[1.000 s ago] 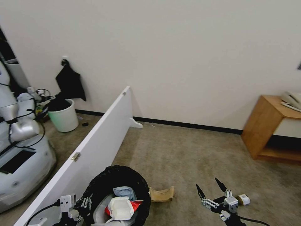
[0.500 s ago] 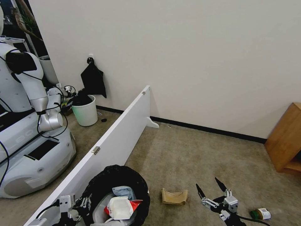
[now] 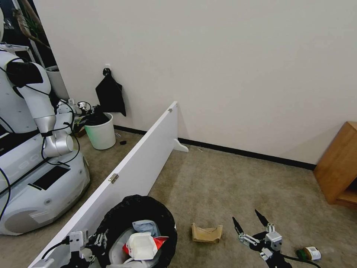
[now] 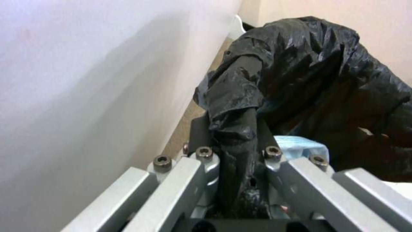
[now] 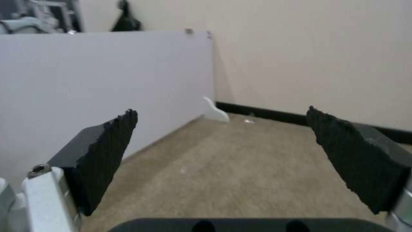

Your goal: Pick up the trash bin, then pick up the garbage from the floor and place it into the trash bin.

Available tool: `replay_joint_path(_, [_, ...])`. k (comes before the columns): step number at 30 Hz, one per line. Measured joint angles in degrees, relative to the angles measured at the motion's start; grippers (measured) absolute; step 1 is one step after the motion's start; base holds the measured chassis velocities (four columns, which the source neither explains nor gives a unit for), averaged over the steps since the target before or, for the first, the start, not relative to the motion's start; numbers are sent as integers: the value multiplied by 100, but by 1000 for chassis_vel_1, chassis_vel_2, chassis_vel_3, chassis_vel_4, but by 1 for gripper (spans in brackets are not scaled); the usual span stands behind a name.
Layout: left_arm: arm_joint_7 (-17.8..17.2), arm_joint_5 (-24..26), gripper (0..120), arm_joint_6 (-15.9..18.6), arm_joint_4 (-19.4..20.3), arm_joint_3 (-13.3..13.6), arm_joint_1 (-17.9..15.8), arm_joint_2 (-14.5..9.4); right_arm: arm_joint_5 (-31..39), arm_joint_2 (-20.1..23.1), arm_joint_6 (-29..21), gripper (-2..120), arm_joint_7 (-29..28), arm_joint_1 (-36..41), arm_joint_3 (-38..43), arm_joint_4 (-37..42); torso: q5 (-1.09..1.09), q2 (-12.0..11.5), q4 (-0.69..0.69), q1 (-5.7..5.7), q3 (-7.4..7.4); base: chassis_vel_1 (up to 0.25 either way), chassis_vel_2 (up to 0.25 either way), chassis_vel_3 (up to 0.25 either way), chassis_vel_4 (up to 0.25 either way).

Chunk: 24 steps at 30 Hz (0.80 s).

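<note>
Left pincer point(image 4: 238, 180) clamps the black-bagged round trash bin's point(image 3: 122, 216) rim; right pincer point(image 3: 251, 219), wide open, could pinch the light, crushable torn brown paper bag point(image 3: 206, 233) at its upper edge.

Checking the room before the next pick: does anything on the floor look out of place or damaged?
Yes. A torn brown paper bag lies crumpled on the carpet between the trash bin and the open right gripper. A small green-capped bottle lies on its side further right. The left gripper is clamped on the bin's rim.
</note>
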<state>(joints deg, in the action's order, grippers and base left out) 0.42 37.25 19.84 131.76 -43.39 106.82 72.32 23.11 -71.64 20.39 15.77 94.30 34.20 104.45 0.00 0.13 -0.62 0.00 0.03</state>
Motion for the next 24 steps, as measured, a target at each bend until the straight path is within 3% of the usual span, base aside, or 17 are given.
replay_joint_path(3, [-4, -11, 4, 15, 73, -19, 51, 15, -94, 199, -121, 100, -802, -98, -328, 60, 0, 0, 0, 0, 0, 0, 0, 0, 0])
replay_joint_path(7, [-4, -9, 4, 23, 114, -75, 100, 16, 91, 363, -550, 100, -895, -272, -438, 72, 0, 0, 0, 0, 0, 0, 0, 0, 0])
replay_joint_path(8, [-3, -6, 4, 26, 131, -110, 123, 16, 290, 484, -944, 100, -896, -411, -469, 88, 1, 0, 0, 0, 0, 0, 0, 0, 0])
replay_joint_path(9, [-3, -6, 4, 26, 131, -110, 123, 16, 290, 484, -944, 100, -896, -411, -469, 88, 1, 0, 0, 0, 0, 0, 0, 0, 0])
replay_joint_path(11, [-2, 6, 4, 30, 170, -167, 165, 14, 542, 730, -1745, 100, -1046, -699, -528, 104, -1, 0, 2, 0, 0, 0, 0, 0, 0])
replay_joint_path(12, [-2, 6, 4, 30, 170, -167, 165, 14, 542, 730, -1745, 100, -1046, -699, -528, 104, -1, 0, 2, 0, 0, 0, 0, 0, 0])
replay_joint_path(13, [1, 12, 4, 34, 193, -198, 184, 12, 583, 890, -2269, 100, -1442, -907, -616, 103, 1, 0, 2, 0, 0, 0, 0, 0, 0])
replay_joint_path(14, [1, 12, 4, 34, 193, -198, 184, 12, 583, 890, -2269, 100, -1442, -907, -616, 103, 1, 0, 2, 0, 0, 0, 0, 0, 0])
replay_joint_path(16, [1, 20, 4, 41, 229, -241, 201, 26, 864, 1057, -3116, 100, -2038, -1243, -810, 30, 0, 0, 2, 0, 0, 0, 0, 0, 0])
replay_joint_path(17, [1, 20, 4, 41, 229, -241, 201, 26, 864, 1057, -3116, 100, -2038, -1243, -810, 30, 0, 0, 2, 0, 0, 0, 0, 0, 0])
replay_joint_path(19, [2, 25, 4, 51, 263, -274, 217, 45, 1124, 1095, -3655, 100, -2125, -1484, -950, -179, 0, 0, 1, 0, 0, 0, 0, 0, 0])
replay_joint_path(24, [2, 31, 4, 64, 301, -313, 236, 80, 1070, 1067, -3804, 100, -1840, -1690, -1077, -719, 2, 0, 1, 0, 0, 0, 0, 0, 0])
